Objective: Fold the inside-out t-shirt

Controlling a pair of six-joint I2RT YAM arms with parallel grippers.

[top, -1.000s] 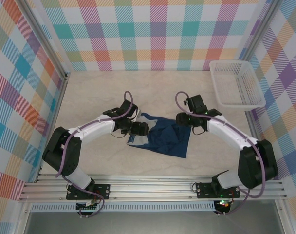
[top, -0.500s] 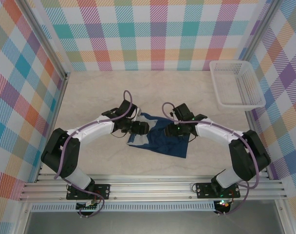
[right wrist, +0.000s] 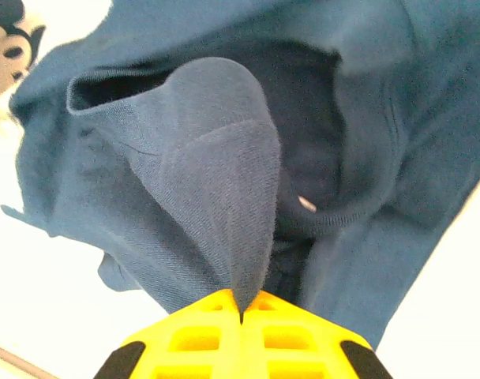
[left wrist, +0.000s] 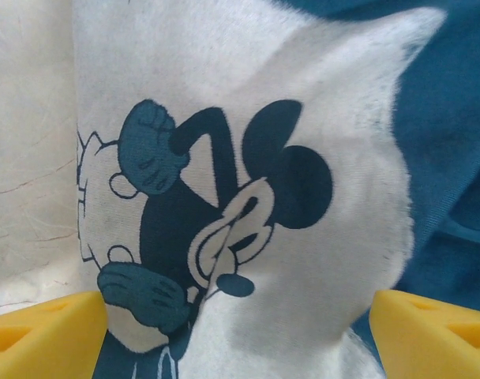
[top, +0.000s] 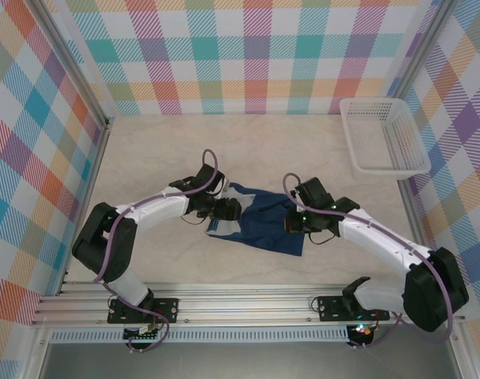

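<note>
Navy knit t-shirt (top: pixel 260 225) lies crumpled; right gripper (right wrist: pixel 241 312) pinches a peaked fold; left gripper (left wrist: pixel 238 335) gapes wide, empty.

We held our left arm (top: pixel 149 213) bent with the elbow swung out to the left and the forearm running inward toward the middle. Our left gripper (top: pixel 226 209) pointed right, toward the other arm. From the left wrist camera its yellow fingertips (left wrist: pixel 43 332) sat far apart at the two bottom corners, jaws wide and gripping nothing. Our right arm (top: pixel 382 241) mirrored this, elbow out to the right, forearm angled inward. Our right gripper (top: pixel 292 225) pointed left. Its yellow fingers (right wrist: pixel 193 339) met tip to tip, pinching a raised fold of the inside-out t-shirt (right wrist: pixel 216 174). Our two grippers were near each other, not touching
</note>
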